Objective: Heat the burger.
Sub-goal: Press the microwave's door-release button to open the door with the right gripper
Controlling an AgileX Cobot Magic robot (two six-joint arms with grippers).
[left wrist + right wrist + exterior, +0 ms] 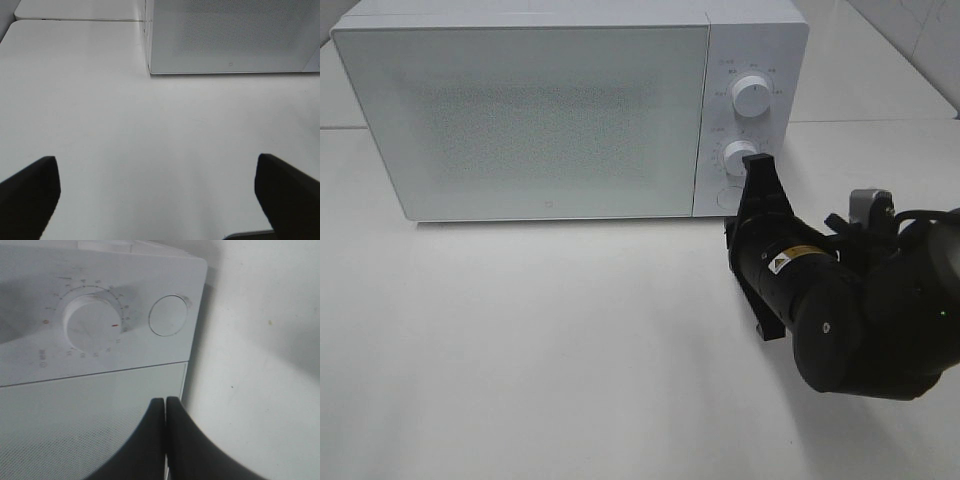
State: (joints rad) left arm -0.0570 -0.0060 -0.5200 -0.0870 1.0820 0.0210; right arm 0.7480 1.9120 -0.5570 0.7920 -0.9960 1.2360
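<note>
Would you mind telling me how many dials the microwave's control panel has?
2: the upper dial, and the lower dial directly beneath it, beside the right gripper. None seems hidden.

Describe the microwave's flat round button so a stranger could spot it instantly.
Find the white box-shaped microwave oven on the white table, then its control strip right of the door. Below two raised white dials sits the flat round white button; unlike the dials, it lies flush and has no scale marks around it.
</note>
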